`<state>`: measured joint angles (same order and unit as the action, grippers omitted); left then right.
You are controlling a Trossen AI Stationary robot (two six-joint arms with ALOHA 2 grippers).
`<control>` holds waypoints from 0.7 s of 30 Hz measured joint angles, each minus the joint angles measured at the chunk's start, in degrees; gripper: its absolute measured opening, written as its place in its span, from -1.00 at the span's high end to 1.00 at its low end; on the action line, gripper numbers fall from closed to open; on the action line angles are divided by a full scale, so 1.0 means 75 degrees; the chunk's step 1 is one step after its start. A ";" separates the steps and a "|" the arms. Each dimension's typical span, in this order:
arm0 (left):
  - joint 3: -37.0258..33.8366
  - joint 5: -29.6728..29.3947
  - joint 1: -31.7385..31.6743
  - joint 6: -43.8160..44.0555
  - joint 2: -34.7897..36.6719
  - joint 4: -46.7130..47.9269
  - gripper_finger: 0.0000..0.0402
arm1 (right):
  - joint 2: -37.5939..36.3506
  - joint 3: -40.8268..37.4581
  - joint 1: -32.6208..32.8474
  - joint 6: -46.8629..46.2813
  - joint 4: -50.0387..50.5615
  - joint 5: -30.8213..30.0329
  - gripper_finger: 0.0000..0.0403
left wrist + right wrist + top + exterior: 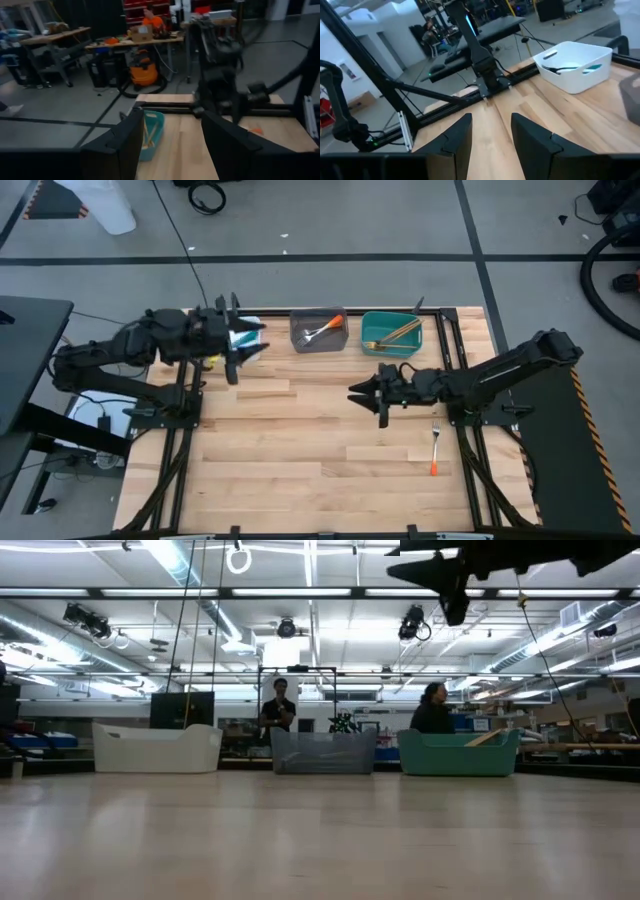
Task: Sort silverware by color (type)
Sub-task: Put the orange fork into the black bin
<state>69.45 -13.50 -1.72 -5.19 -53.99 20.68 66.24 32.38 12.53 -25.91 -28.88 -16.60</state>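
On the wood at about four o'clock from the table's [300,460] centre, one orange-handled fork [435,448] lay alone, tines toward the far edge, orange tip toward the near edge, touching nothing. Just up at eleven o'clock from it hung the right gripper [358,396], raised off the boards, fingers pointing across toward nine o'clock; its jaws stood parted with nothing between them, bare planks showing through the gap in its own wrist view.

Along the far edge, three bins sat in a row. At twelve o'clock was the grey bin [318,331] with another orange-handled fork [326,328] lying slantwise in it. Just beside that, toward one o'clock, the teal bin [392,332] carried the gold pieces [392,331], long and crossed over one another. At eleven o'clock the white bin [574,66] was mostly hidden from above by the left arm; the right wrist view showed a blue-handled utensil [575,68] resting inside it.

Over that white bin hovered the left gripper [242,348], fingers aimed toward three o'clock, jaws spread wide and empty. Past its fingers [116,145] the left wrist view caught the teal bin's end and the right arm farther off.

From table height the three bins stood side by side, white, grey, teal, and two people [278,708] showed in the room behind them
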 joint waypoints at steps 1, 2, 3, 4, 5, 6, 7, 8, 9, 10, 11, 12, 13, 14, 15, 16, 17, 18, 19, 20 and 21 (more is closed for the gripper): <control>-0.0138 -0.0002 0.0059 -0.0001 0.0002 -0.0100 -0.03 | -0.0219 0.0002 0.0000 -0.0106 0.0276 -0.0005 0.27; -0.0257 -0.0014 0.0100 -0.0002 0.0002 -0.0136 -0.03 | -0.0417 0.0050 0.0002 -0.0237 0.0719 -0.0052 0.28; -0.0371 -0.0030 0.0122 -0.0003 0.0002 -0.0133 -0.03 | -0.0580 0.0180 0.0016 -0.0381 0.1329 -0.0160 0.28; -0.0485 -0.0035 0.0139 -0.0003 0.0002 -0.0152 -0.03 | -0.0702 0.0349 0.0054 -0.0553 0.2031 -0.0278 0.29; -0.0623 -0.0039 0.0145 -0.0003 0.0002 -0.0232 -0.03 | -0.0785 0.0556 0.0109 -0.0747 0.2809 -0.0433 0.30; -0.0769 -0.0047 0.0168 0.0000 0.0002 -0.0368 -0.03 | -0.0807 0.0783 0.0168 -0.0930 0.3518 -0.0588 0.30; -0.0917 -0.0064 0.0195 0.0000 0.0002 -0.0512 -0.03 | -0.0801 0.1012 0.0226 -0.1073 0.4118 -0.0714 0.31; -0.1071 -0.0064 0.0227 0.0003 0.0002 -0.0652 -0.03 | -0.0793 0.1227 0.0271 -0.1176 0.4626 -0.0813 0.32; -0.1224 -0.0064 0.0258 0.0013 0.0002 -0.0823 -0.03 | -0.0759 0.1463 0.0295 -0.1276 0.5035 -0.0891 0.33; -0.1367 -0.0055 0.0275 0.0057 0.0002 -0.0962 -0.03 | -0.0720 0.1689 0.0314 -0.1362 0.5333 -0.0933 0.33; -0.1496 -0.0049 0.0287 0.0120 -0.0001 -0.1026 -0.03 | -0.0689 0.1905 0.0320 -0.1412 0.5656 -0.0946 0.34; -0.1629 -0.0039 0.0290 0.0210 0.0002 -0.1106 -0.03 | -0.0648 0.2117 0.0321 -0.1477 0.5975 -0.0950 0.34; -0.1783 -0.0040 0.0316 0.0285 0.0002 -0.1232 -0.03 | -0.0601 0.2341 0.0321 -0.1549 0.6291 -0.0951 0.34; -0.1972 -0.0041 0.0348 0.0340 0.0002 -0.1397 -0.03 | -0.0565 0.2553 0.0318 -0.1630 0.6610 -0.0953 0.34; -0.2173 -0.0062 0.0383 0.0382 0.0002 -0.1588 -0.03 | -0.0532 0.2745 0.0318 -0.1747 0.6919 -0.0952 0.34; -0.2358 -0.0059 0.0439 0.0390 -0.0001 -0.1801 -0.03 | -0.0494 0.2928 0.0321 -0.1854 0.7217 -0.0950 0.34; -0.2532 -0.0059 0.0476 0.0358 -0.0001 -0.2022 -0.03 | -0.0469 0.3092 0.0320 -0.1976 0.7494 -0.0933 0.35; -0.2692 -0.0050 0.0520 0.0254 -0.0001 -0.2221 -0.03 | -0.0461 0.3209 0.0305 -0.2112 0.7723 -0.0872 0.35; -0.2840 -0.0033 0.0573 0.0189 0.0002 -0.2394 -0.03 | -0.0463 0.3304 0.0278 -0.2265 0.7939 -0.0797 0.35; -0.2992 -0.0028 0.0609 0.0107 0.0002 -0.2540 -0.03 | -0.0467 0.3380 0.0251 -0.2447 0.8115 -0.0695 0.35; -0.3154 -0.0026 0.0629 0.0017 0.0002 -0.2634 -0.03 | -0.0474 0.3447 0.0218 -0.2669 0.8276 -0.0534 0.35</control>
<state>45.80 -13.69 3.00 -5.06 -53.98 0.92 62.69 58.23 14.17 -45.93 33.20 -20.61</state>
